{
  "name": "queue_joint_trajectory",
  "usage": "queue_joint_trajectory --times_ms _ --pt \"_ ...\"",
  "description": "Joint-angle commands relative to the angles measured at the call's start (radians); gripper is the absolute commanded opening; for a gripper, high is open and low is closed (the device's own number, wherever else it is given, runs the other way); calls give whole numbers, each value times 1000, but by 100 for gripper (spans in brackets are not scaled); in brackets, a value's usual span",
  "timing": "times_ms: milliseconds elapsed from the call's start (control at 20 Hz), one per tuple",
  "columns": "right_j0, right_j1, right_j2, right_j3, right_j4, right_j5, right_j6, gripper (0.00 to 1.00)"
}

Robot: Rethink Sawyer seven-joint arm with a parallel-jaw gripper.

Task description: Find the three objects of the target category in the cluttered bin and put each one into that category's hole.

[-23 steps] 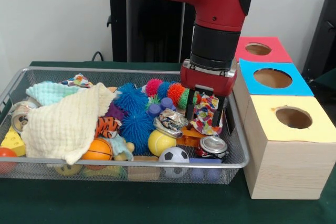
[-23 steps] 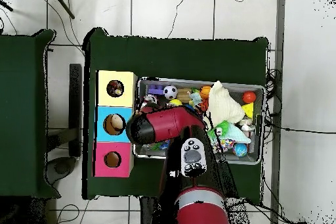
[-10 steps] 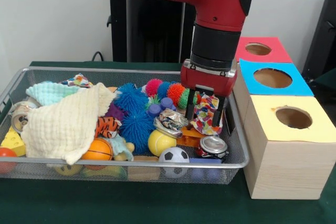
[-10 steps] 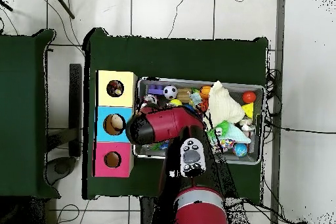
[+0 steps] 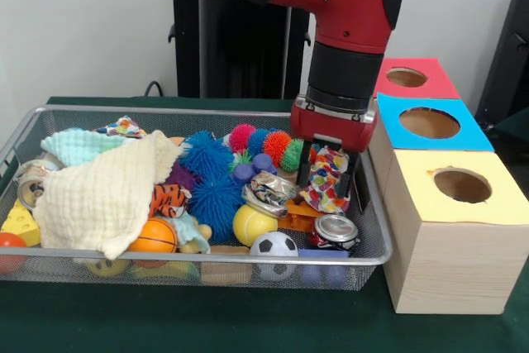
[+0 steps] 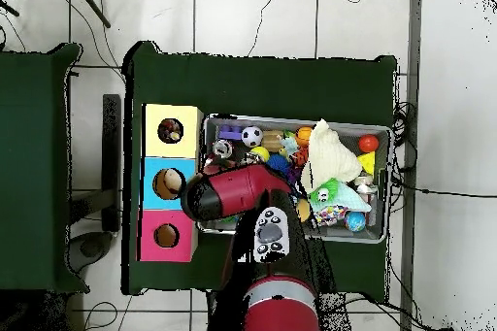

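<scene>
Reaching straight down, claw (image 5: pixel 327 173) open around patterned cloth (image 5: pixel 325 181) in wire bin (image 5: pixel 374 247)

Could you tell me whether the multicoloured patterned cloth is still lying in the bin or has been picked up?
Still lying in the bin: the patterned cloth is between the open gripper fingers, among the bin clutter.

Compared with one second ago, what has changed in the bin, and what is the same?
The gripper, open around the multicoloured cloth, has shifted a little toward the boxes. Everything in the bin stayed in place.
</scene>
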Motion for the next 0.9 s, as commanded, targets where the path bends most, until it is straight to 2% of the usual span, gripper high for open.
queue_joint_trajectory --times_ms 50,500,900 --pt "20 61 -14 115 20 -76 148 100" --pt "75 96 -64 108 45 -102 168 100" --pt "96 172 -91 44 71 -129 158 100"
